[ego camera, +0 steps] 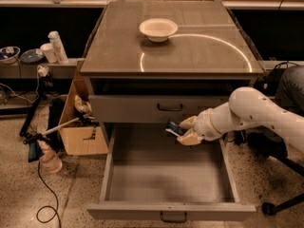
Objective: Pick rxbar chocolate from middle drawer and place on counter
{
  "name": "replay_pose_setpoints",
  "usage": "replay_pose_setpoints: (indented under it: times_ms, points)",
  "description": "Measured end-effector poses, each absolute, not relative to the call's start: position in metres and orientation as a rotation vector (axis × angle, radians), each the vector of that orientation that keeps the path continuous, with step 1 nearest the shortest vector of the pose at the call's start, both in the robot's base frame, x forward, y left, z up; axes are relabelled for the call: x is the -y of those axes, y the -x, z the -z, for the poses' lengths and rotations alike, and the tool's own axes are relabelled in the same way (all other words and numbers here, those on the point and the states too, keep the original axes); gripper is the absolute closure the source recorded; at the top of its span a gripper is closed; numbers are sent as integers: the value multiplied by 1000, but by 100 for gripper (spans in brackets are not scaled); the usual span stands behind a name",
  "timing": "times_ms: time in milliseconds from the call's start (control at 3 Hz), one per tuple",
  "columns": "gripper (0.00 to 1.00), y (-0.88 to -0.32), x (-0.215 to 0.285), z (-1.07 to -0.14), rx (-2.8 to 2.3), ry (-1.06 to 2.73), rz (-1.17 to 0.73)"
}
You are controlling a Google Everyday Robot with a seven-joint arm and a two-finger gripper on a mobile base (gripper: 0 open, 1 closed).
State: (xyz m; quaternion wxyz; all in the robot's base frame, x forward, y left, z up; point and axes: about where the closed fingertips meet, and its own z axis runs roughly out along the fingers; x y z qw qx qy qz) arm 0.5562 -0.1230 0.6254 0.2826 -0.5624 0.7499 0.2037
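The middle drawer is pulled wide open, and its grey floor is bare. My gripper hangs above the drawer's back right part, just below the shut upper drawer front. It is shut on the rxbar chocolate, a small dark bar with a pale patch that sticks out to the left of the fingers. The white arm reaches in from the right. The counter with its white arc line lies above.
A white bowl sits on the counter near the back. A cardboard box, cables and a bottle are on the floor to the left. A chair base is at the right.
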Motion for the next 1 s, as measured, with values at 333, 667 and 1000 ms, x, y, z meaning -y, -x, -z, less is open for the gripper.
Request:
replay_pose_setpoints:
  times_ms: [333,667,1000]
  points:
    - [100,-566,123,-655,-1966,1501,-515]
    - [100,-572,124,-682,-1921,1493,-500]
    - [100,-575,125,-706,-1888,1486,-489]
